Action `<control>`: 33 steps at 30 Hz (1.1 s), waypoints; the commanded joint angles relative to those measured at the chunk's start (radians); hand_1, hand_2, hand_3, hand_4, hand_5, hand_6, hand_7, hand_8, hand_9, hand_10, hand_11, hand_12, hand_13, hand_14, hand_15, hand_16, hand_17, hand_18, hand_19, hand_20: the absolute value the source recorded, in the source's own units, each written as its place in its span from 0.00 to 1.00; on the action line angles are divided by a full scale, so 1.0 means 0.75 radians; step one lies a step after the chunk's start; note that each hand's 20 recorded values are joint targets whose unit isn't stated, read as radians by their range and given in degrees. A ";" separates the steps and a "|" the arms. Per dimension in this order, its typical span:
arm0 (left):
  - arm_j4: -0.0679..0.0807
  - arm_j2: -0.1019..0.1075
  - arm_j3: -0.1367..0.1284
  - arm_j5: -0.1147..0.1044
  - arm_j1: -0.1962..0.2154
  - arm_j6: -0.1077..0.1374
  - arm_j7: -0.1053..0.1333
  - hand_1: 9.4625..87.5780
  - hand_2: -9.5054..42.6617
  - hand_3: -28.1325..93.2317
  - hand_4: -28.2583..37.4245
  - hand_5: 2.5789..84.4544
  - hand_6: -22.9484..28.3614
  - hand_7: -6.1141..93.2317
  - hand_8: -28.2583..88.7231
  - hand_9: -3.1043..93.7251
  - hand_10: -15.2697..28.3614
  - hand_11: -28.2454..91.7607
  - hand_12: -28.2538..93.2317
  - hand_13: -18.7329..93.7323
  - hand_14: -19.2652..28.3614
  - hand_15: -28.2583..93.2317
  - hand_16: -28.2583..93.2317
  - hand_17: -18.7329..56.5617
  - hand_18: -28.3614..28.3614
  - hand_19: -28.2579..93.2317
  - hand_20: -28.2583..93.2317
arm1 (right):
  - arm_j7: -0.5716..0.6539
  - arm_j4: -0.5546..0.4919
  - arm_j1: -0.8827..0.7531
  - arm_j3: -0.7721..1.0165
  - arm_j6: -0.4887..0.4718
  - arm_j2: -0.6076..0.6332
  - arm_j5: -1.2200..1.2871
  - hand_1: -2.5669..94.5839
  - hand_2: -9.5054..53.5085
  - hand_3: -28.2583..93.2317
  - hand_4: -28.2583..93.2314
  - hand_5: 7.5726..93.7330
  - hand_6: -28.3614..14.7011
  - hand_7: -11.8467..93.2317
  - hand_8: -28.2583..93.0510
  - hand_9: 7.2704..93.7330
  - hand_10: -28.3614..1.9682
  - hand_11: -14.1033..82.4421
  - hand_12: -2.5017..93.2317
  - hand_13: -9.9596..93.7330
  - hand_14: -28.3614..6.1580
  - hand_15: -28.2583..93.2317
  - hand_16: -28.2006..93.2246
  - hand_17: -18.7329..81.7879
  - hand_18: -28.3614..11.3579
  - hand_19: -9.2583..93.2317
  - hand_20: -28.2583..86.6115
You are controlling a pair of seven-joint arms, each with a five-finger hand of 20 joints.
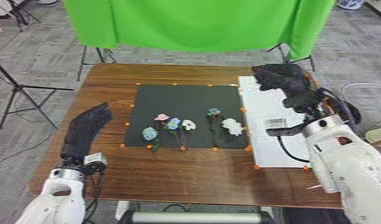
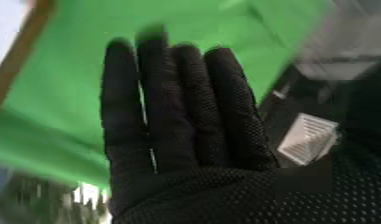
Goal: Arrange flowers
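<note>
Across the dark mat (image 1: 173, 95) on the brown table (image 1: 160, 180), six flowers are being borne flat, their stems pointing roughly towards the near edge. Close to the mat's left edge a pale blue-green bloom (image 1: 150, 133) is being supported, with a pink bloom (image 1: 162, 117), a blue bloom (image 1: 174, 123) and a small white bloom (image 1: 188, 124) beside it. Towards the right edge, a grey-blue bloom (image 1: 213, 111) and a larger white bloom (image 1: 232, 126) are being carried near each other.

Above the far part of the white board (image 1: 269, 145), the right hand (image 1: 277, 76) is being held released, fingers straight and nothing grasped. Left of the mat, the left hand (image 1: 87, 125) is being held over the table, its fingers partly curled and also unladen.

Selecting and lifting a flower is not being prepared right now. Care is being called for: a low approach along the stem, a light pinch below the head, a clean lift so that neighbouring stems are not being dragged. The four close-set flowers are likely to be tangled by a broad sweep. As for containers, the flat mat is being used as the bearer, rather than a vase.
</note>
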 commanded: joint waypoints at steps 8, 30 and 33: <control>-0.091 -0.019 -0.021 -0.005 0.036 0.063 0.156 0.16 0.09 0.82 0.00 0.54 0.46 0.20 0.18 0.48 0.63 0.37 0.32 0.45 0.68 0.31 0.22 0.35 0.63 0.26 0.35 | -0.532 0.106 -0.158 0.120 -0.181 -0.122 0.944 0.00 0.12 0.85 0.06 0.21 0.71 0.16 0.17 0.20 0.58 0.14 0.10 0.22 0.58 0.19 0.30 0.20 0.46 0.11 0.40; -0.090 -0.043 -0.029 -0.027 -0.025 0.008 0.135 0.17 0.09 0.83 0.01 0.54 0.46 0.20 0.18 0.48 0.63 0.36 0.32 0.45 0.71 0.32 0.24 0.32 0.68 0.27 0.35 | -0.538 0.091 -0.165 0.199 -0.250 -0.078 0.932 0.00 0.12 0.86 0.06 0.33 0.65 0.16 0.17 0.26 0.58 0.16 0.10 0.27 0.50 0.22 0.33 0.26 0.42 0.11 0.42; -0.089 -0.045 -0.029 -0.041 -0.023 0.017 0.132 0.17 0.09 0.82 0.01 0.54 0.46 0.20 0.18 0.48 0.63 0.37 0.33 0.45 0.73 0.33 0.24 0.31 0.71 0.28 0.36 | -0.531 0.093 -0.160 0.182 -0.260 -0.072 0.933 0.01 0.12 0.87 0.07 0.36 0.65 0.18 0.17 0.31 0.51 0.17 0.11 0.28 0.51 0.23 0.33 0.28 0.47 0.10 0.42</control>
